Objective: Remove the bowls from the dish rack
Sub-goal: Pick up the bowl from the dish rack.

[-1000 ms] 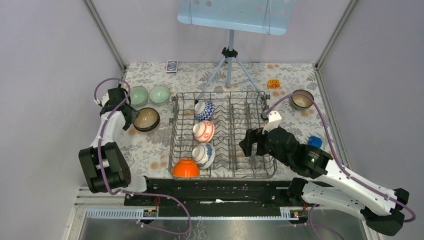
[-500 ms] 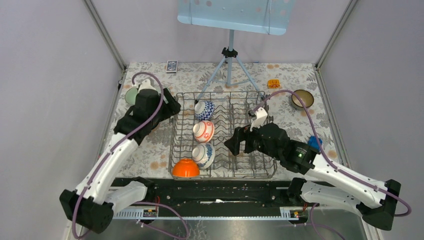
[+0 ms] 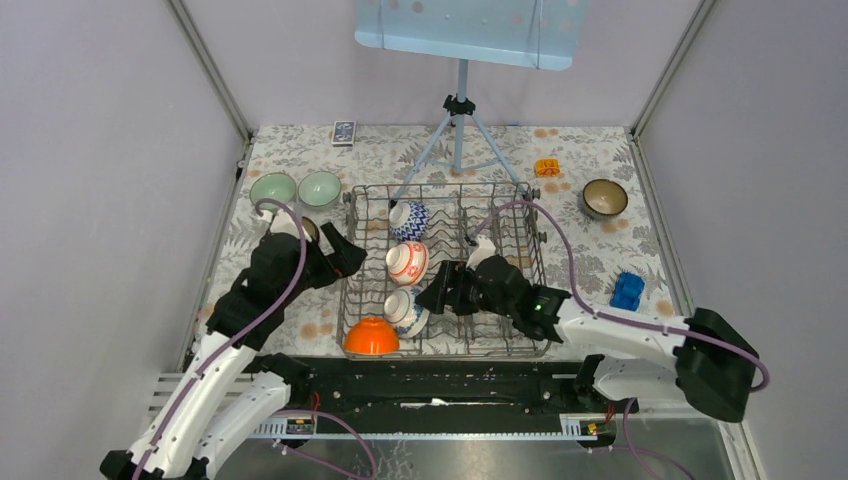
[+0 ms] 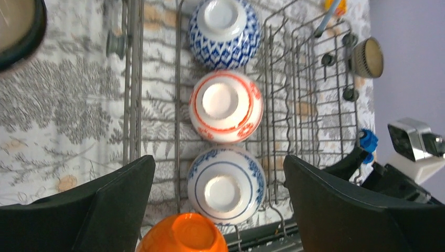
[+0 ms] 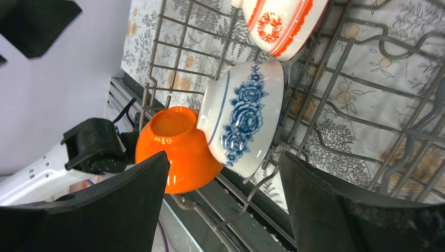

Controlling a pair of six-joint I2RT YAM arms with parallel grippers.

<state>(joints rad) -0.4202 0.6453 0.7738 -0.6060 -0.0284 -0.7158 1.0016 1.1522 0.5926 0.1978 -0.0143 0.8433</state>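
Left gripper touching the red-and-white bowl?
Apart. In the left wrist view the left gripper hangs open, dish rack wire showing between it and the red-and-white bowl.

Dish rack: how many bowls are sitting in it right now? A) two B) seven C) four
C: the dish rack holds four in a row: a blue diamond-patterned bowl, a red-and-white bowl, a blue-flowered bowl and an orange bowl.

Can only make out a slice of the dark brown bowl point(image 4: 16, 26) on the left wrist cam (cropped by the corner). Same for the orange bowl point(image 4: 181, 234), chopped by the bottom edge. Can't read the small card point(image 3: 343, 132) from above, way too tiny.
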